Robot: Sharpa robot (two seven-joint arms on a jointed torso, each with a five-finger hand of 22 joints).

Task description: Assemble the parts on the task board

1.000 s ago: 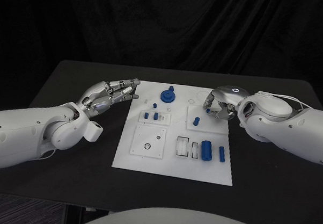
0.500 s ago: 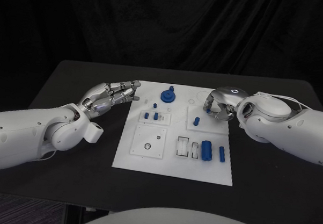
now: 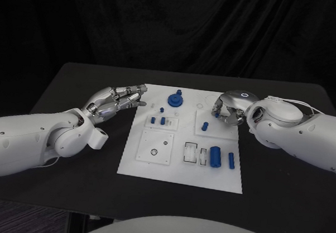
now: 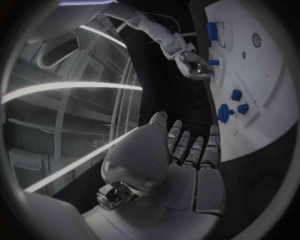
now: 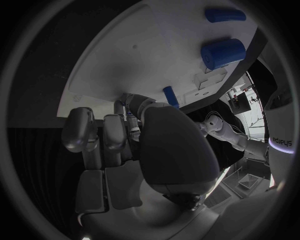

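Note:
The white task board (image 3: 148, 165) lies in the middle of the black table. On it stand a blue round knob (image 3: 175, 100), small blue pegs (image 3: 160, 120), and a lone peg (image 3: 204, 126) on the right-hand small plate. A thick blue cylinder (image 3: 214, 155) and a thinner one (image 3: 231, 160) lie near the right edge. My right hand (image 3: 227, 110) is curled over the board's far right corner, pinching a small blue peg (image 3: 215, 115) at its fingertips. My left hand (image 3: 120, 100) hovers by the board's far left corner with fingers stretched out and nothing in it.
A square plate with a small round hole (image 3: 155, 147) and a clear slotted holder (image 3: 190, 151) sit in the board's near half. Bare black table (image 3: 64, 178) surrounds the board on all sides, with a dark curtain behind it.
My right hand has stayed in place with the small peg. My left hand has stayed about where it was by the board's corner.

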